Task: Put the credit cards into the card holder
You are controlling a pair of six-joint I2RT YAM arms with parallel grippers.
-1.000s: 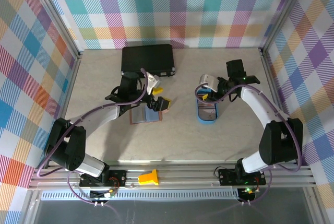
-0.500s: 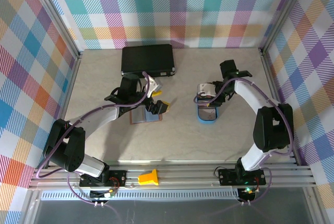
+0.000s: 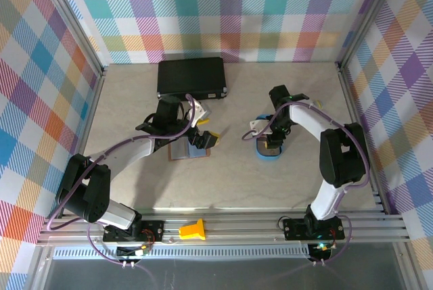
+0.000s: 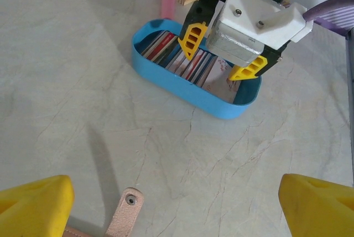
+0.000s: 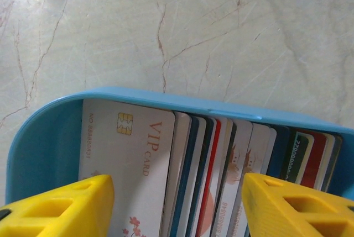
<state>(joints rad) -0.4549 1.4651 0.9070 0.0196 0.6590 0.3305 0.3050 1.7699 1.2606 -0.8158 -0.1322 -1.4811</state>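
Blue plastic forms the wall of the one oval tray (image 5: 44, 137) where the cards (image 5: 210, 165) stand on edge, packed face to face in a single row. The right claw (image 5: 177, 209) hangs straight over them. Its two yellow fingers (image 5: 55, 209) are spread wide, with much of the row in the gap between them and nothing pinched. At the front of the row is a white card printed VIP (image 5: 127, 154); behind it come edges of white, dark blue, red, green and black. I count roughly a dozen cards, though the thin edges crowd too closely for an exact number. From the left wrist, the same tray sits well ahead on the pale marbled counter (image 4: 83, 110), and the right claw's fingers dip inside its rim. The left claw (image 4: 174, 206) is also spread and holds nothing, its two yellow tips at the lower corners of that view. Between them lies a tan leather strap (image 4: 124, 215) with a metal snap. From above, one card holder (image 3: 184, 151) lies flat on the counter just beside the left claw, well apart from the tray on the right, and one black case (image 3: 191, 76) lies shut near the back wall.
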